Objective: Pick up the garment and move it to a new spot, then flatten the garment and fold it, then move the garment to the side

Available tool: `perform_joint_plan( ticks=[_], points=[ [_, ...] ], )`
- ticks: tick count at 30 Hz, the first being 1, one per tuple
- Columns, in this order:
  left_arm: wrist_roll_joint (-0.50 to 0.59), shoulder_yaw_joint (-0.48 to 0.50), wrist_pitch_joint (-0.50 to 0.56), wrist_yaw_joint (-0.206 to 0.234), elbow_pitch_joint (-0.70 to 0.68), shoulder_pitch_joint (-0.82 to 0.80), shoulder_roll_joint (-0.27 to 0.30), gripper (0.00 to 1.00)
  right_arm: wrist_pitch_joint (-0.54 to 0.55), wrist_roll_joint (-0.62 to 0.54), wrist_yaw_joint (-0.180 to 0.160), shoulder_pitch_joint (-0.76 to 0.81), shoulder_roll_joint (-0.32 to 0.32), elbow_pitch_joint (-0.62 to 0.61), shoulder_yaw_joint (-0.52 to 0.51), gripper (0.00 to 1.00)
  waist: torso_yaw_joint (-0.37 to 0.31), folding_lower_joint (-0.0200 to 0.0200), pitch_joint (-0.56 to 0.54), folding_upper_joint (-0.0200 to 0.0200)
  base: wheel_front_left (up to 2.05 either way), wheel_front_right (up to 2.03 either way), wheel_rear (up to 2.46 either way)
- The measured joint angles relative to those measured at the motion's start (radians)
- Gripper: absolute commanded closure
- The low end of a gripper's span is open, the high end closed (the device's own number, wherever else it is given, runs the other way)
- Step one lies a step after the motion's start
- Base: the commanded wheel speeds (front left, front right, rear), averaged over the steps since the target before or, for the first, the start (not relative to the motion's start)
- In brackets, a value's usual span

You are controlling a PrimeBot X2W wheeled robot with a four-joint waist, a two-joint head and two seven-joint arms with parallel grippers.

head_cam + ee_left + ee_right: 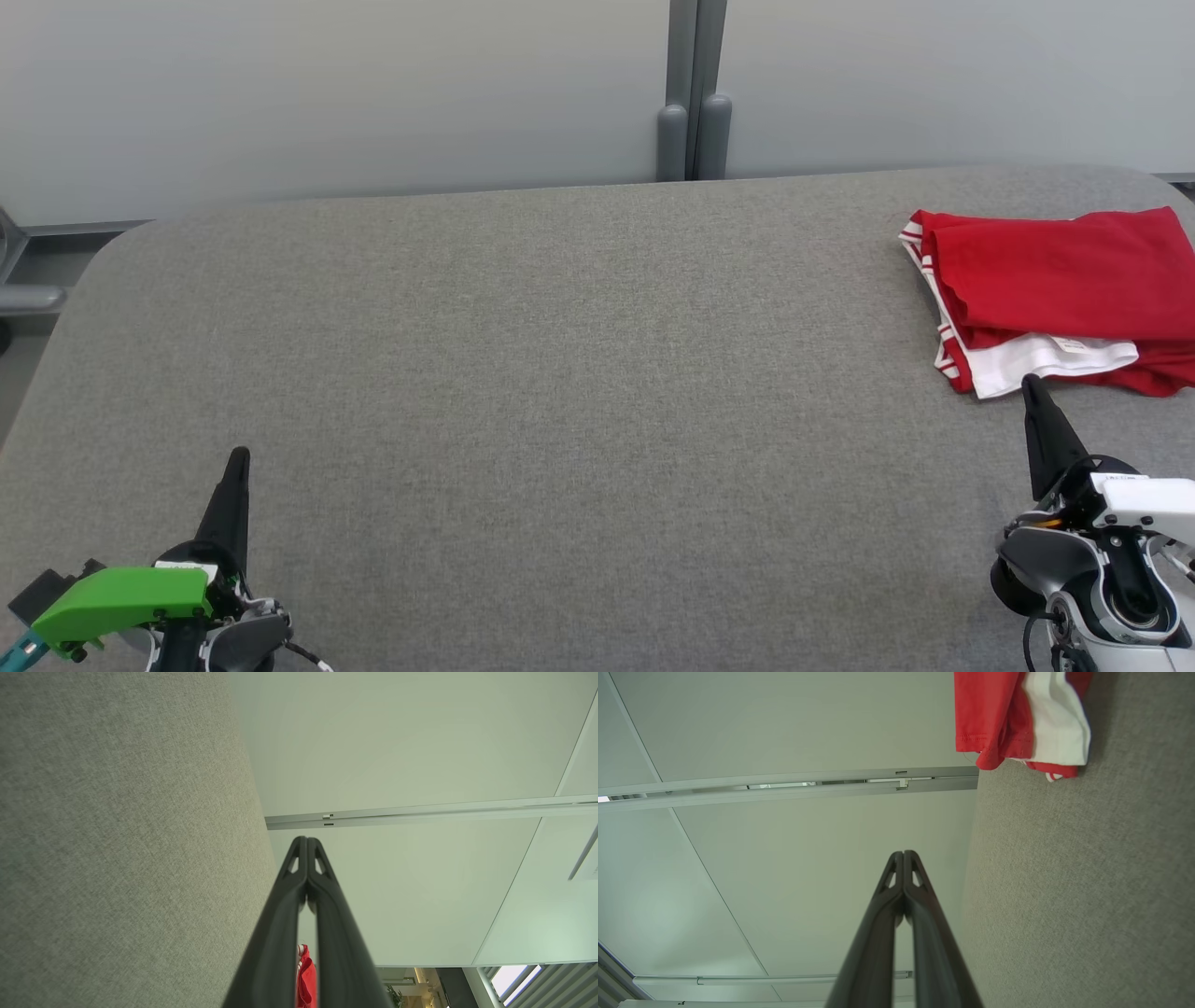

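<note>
A wide surface (560, 373) covered in grey woven cloth with a fine, matte grain and rounded corners is seen from above. Pale grey wall panels (327, 93) stand behind its far edge.

The garment (1055, 280) lies at the right edge of the surface, toward the far right corner. It is red, with narrow red-and-white striped trim along its left side and a white band with a small label showing at its near edge. It has been folded into a rough rectangle of several layers, with soft, slightly uneven edges.

The left gripper (240, 457) is seen by the near left corner, well apart from the garment, its long dark jaws pressed together on nothing. The right gripper (1031, 383) is seen near the right edge, its tip just short of the garment's white band; its jaws are likewise pressed together and empty.

The garment is judged to be light, thin and limp, not slippery and not fragile. If only the top layer is pinched, the fold is likely to fall open. A hold through all layers at the near edge, or at two corners with both grippers, is judged the safest.
</note>
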Motion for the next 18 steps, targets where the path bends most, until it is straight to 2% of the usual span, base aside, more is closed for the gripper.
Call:
perform_joint_plan(
  ticks=[18],
  points=[
    [0.000,0.000,0.000,0.000,-0.001,0.000,0.000,1.00,0.000,-0.001,0.000,0.000,0.001,0.000,-0.002,1.00,0.000,0.0000,0.000,0.0000,0.00,0.00,0.00]
  ],
)
